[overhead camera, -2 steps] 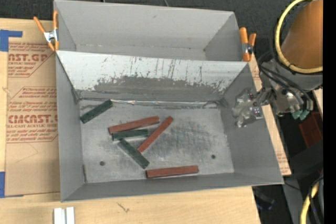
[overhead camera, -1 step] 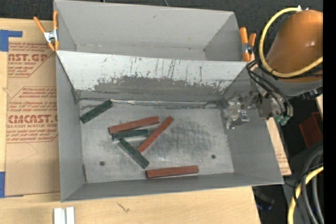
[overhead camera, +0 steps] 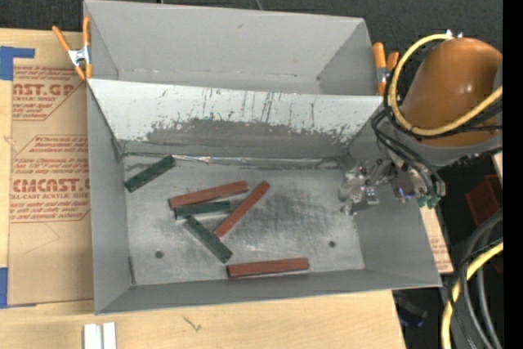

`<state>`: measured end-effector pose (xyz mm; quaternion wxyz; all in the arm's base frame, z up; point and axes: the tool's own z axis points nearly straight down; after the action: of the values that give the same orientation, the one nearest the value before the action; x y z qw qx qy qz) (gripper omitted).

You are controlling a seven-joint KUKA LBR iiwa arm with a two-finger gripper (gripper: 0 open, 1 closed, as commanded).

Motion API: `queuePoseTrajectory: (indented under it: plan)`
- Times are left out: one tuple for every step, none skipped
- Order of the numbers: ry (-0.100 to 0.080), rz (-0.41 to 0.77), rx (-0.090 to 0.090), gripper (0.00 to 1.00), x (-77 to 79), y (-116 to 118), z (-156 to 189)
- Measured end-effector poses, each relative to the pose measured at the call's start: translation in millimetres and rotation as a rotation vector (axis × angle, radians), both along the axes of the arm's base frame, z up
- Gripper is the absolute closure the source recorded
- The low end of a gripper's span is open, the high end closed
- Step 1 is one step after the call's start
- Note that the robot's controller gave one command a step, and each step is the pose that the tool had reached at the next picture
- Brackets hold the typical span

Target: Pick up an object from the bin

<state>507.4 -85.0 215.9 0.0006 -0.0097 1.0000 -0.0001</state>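
I read the gripper [overhead camera: 357, 192] at the right side of the bin [overhead camera: 245, 53], over bare floor beside the sloped right wall. Cabling clutters that spot, so I cannot tell whether it is spread or closed. The nearest things lie well apart to its left: a slanted red-brown bar [overhead camera: 243, 208] in a small heap [overhead camera: 204, 212] of red-brown and dark green bars, and a front red-brown bar [overhead camera: 268, 266] near the front wall.

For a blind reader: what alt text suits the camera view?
A gripper hangs by the right wall of a grey metal bin. Left of it lie flat sticks: a loose cluster of two red-brown and two dark green, a lone green stick farther left, a lone red-brown stick at the front.
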Motion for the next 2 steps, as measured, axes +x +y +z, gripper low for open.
queuePoseTrajectory:
  plan:
    - [-0.001, 0.113, 0.0, 1.0, 3.5, -2.1, -12.9]
    - [0.0, 0.372, 0.001, 0.0, -7.3, 10.6, -40.6]
